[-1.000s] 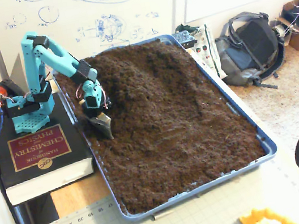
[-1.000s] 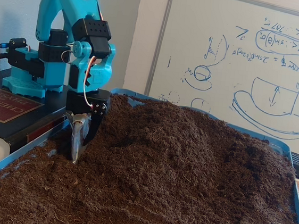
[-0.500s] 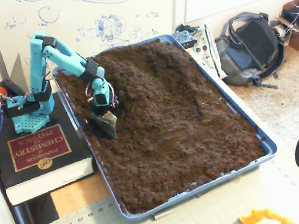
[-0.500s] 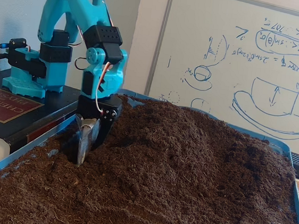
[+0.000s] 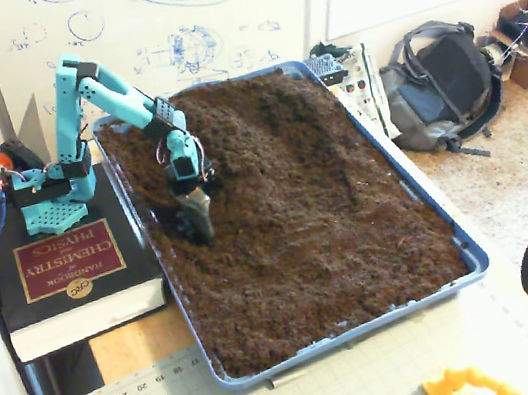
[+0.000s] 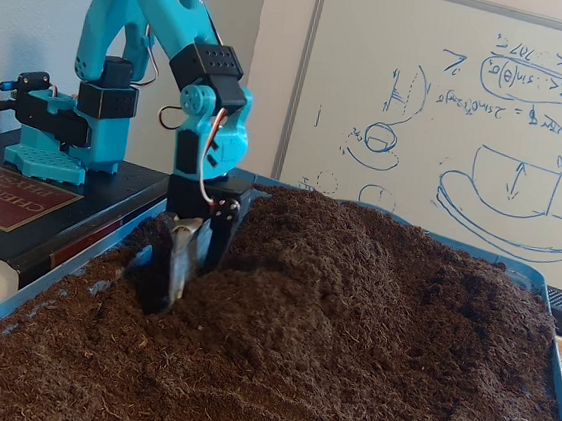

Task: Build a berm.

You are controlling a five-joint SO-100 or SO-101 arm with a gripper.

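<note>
One blue tray (image 5: 472, 259) of soil, one berm (image 6: 355, 269), one hand (image 6: 175, 285) dug in, spread unclear, one book (image 5: 63, 267).

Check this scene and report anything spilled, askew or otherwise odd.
Nothing looks spilled: the soil stays inside the blue tray. One oddity: the arm's base stands on a thick handbook rather than on the table. The gripper is dug into the soil beside the berm.

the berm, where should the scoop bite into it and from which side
Loose soil cannot be pinched, so push it. Bite at the low foot of the berm, from the book side where the gripper is already dug in; the pile rises away from there, so pushed soil stacks against it.
</note>
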